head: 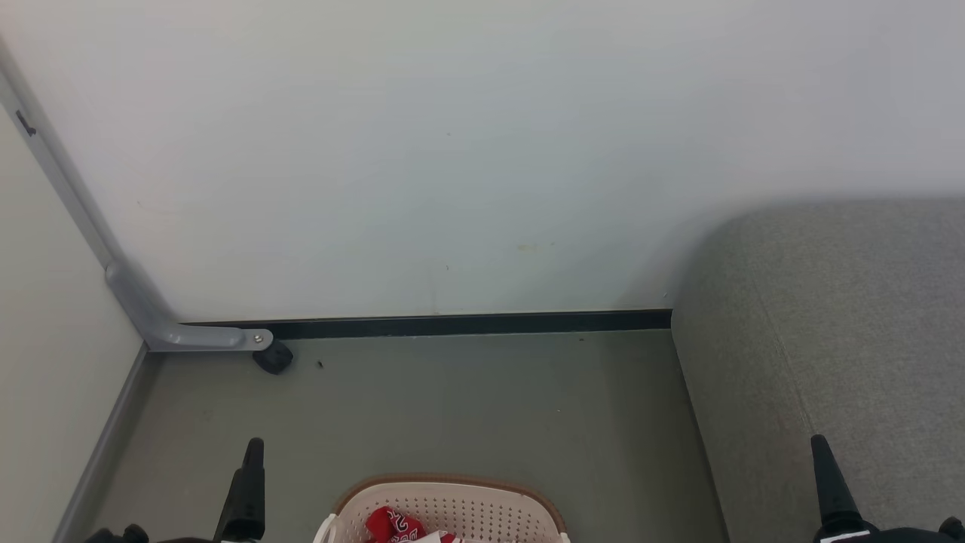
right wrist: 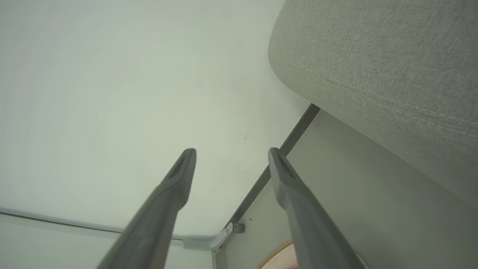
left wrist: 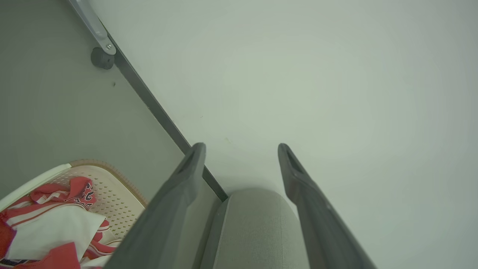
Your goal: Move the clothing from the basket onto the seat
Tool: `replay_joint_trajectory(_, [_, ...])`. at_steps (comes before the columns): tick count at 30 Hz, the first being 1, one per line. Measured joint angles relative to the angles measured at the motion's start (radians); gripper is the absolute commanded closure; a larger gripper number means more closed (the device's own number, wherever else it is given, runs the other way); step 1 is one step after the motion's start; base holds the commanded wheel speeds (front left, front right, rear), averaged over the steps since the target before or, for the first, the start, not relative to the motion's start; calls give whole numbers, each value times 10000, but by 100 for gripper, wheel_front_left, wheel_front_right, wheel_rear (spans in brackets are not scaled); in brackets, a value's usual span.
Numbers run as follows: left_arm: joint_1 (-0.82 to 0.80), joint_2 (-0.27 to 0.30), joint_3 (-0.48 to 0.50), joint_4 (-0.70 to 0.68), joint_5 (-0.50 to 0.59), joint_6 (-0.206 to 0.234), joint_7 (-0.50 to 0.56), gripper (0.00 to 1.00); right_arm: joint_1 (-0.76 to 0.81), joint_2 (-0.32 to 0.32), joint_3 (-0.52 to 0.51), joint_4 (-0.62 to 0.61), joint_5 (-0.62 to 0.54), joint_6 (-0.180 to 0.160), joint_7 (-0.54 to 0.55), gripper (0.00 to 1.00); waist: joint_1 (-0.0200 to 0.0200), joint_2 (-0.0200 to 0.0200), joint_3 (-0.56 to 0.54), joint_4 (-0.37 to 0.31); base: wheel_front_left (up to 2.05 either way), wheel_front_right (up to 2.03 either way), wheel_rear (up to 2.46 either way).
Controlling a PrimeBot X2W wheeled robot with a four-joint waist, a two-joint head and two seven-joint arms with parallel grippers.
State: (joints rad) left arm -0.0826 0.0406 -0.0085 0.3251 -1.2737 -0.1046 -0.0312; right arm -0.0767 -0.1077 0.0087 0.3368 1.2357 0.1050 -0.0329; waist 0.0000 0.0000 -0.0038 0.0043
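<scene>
The cream perforated basket [head: 482, 509] with a brown rim stands on the floor at the bottom centre of the head view. Red and white clothing [head: 393, 524] lies in it, shown closer in the left wrist view as clothing [left wrist: 56, 224] heaped against the basket wall [left wrist: 119, 201]. The grey seat [head: 829, 339] fills the right side, beside the basket. My left gripper [left wrist: 241, 146] is open and empty, held left of and above the basket; one of its fingers [head: 249, 483] rises at the lower left. My right gripper [right wrist: 231, 150] is open and empty over the seat's edge [right wrist: 392, 67].
A white wall [head: 452, 151] with a dark baseboard [head: 467, 324] closes the back. A grey metal leg [head: 188, 335] with a black caster [head: 273, 358] sits in the far left corner. Grey floor [head: 490, 407] lies between basket and wall.
</scene>
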Motion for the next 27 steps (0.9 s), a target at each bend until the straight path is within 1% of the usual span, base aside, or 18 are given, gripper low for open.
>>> replay_joint_trajectory(4, [-97, 79, -203, -29, 734, 8, -161, 0, -9, -165, 286, 10, -819, -184, -138, 0, 0, 0, -21, 2, 0, 0, 0])
replay_joint_trajectory(12, [-139, 244, -686, -40, 2359, 167, -470, 0, -120, -443, 803, 79, -2263, -598, -426, 0, 0, 0, -78, 11, 0, 0, 0])
replay_joint_trajectory(14, [-142, 255, -763, -38, 2644, 182, -522, 0, -189, -527, 918, 94, -2577, -633, -506, 0, 0, 0, -93, 12, 0, 0, 0])
replay_joint_trajectory(16, [-148, 288, -872, -31, 3010, 186, -602, 0, -188, -602, 1020, 142, -2926, -763, -591, 0, 0, 0, -110, 12, 0, 0, 0])
replay_joint_trajectory(22, [-162, 364, -1220, -17, 4121, 265, -838, 0, -190, -732, 1346, 228, -3795, -972, -775, 0, 0, 0, -154, 17, 0, 0, 0])
replay_joint_trajectory(27, [-185, 472, -1423, -10, 5030, 445, -999, 0, -191, -819, 1605, 255, -4523, -1141, -965, 0, 0, 0, -183, 22, 0, 0, 0])
